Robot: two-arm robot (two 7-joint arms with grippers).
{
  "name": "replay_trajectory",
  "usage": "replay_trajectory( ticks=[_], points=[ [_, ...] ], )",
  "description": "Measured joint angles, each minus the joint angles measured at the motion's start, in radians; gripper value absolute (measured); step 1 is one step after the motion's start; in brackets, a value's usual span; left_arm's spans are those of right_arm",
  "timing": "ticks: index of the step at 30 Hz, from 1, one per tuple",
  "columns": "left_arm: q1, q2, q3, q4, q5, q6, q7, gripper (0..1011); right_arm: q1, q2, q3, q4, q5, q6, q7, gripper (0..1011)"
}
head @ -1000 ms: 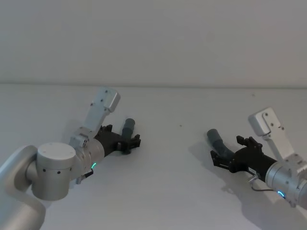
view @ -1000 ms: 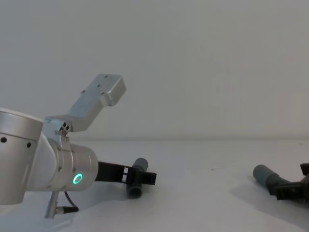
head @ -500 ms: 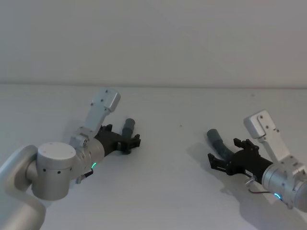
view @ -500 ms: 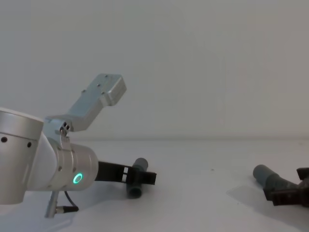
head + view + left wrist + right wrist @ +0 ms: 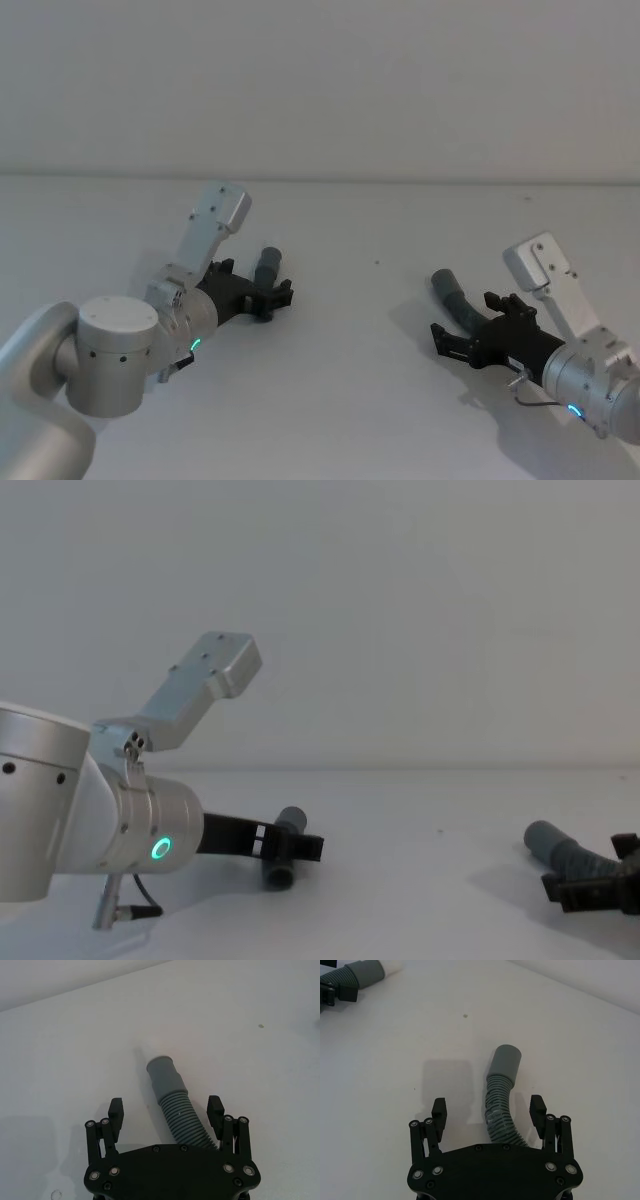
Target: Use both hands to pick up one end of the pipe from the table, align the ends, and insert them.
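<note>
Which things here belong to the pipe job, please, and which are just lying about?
For the job: pipe, left end, right end, left gripper and right gripper, both open astride it, table.
Lying about: a dark speck.

Left gripper (image 5: 270, 297) by one pipe end (image 5: 267, 264), right gripper (image 5: 452, 343) by another (well apart)

The left gripper (image 5: 268, 295) reaches forward and inward from the silver left arm (image 5: 110, 370), held low and nearly level, its jaws spread wide. The right gripper (image 5: 462, 322) points forward and leftward from the right arm (image 5: 600, 385), also low, jaws equally wide.
</note>
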Motion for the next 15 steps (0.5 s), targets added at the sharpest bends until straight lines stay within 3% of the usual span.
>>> replay_trajectory(
  ticks=[8,15],
  points=[
    [0.000,0.000,0.000,0.000,0.000,0.000,0.000,1001,0.001,-0.002,-0.001,0.001,-0.002,0.002,0.001,945],
    [0.000,0.000,0.000,0.000,0.000,0.000,0.000,1001,0.001,-0.003,-0.001,0.002,-0.002,0.003,0.001,738]
  ],
)
